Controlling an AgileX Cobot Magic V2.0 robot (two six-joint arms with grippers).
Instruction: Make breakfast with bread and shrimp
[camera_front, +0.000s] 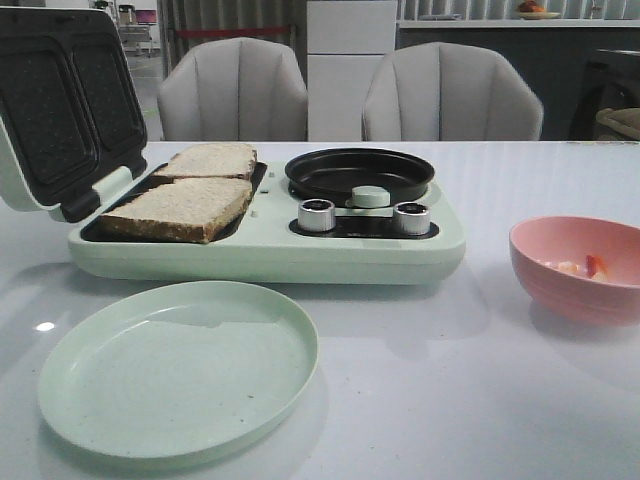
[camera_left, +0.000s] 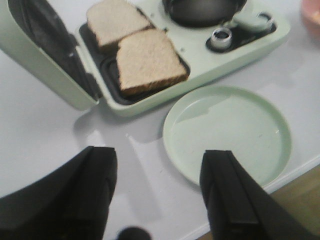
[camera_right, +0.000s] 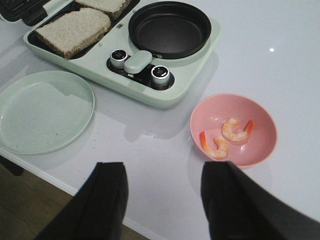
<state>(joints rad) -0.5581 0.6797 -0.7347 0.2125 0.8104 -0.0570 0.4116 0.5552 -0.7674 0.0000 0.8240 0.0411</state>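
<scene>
Two bread slices lie side by side on the dark grill plate of the pale green breakfast maker (camera_front: 270, 258), one nearer (camera_front: 180, 208) and one behind it (camera_front: 212, 160); the left wrist view shows them too (camera_left: 149, 61) (camera_left: 116, 21). Two shrimp (camera_right: 215, 145) (camera_right: 237, 130) rest in the pink bowl (camera_right: 260, 145), which stands right of the machine (camera_front: 575, 285). My left gripper (camera_left: 157, 167) is open above the table's front edge, holding nothing. My right gripper (camera_right: 162, 182) is open too, near the front edge beside the bowl. Neither gripper shows in the front view.
An empty pale green plate (camera_front: 180, 368) sits in front of the machine. The machine's lid (camera_front: 60, 105) stands open at the left. A black frying pan (camera_front: 360, 175) and two knobs (camera_front: 316, 214) (camera_front: 410, 217) occupy its right half. Two chairs (camera_front: 232, 90) stand behind the table.
</scene>
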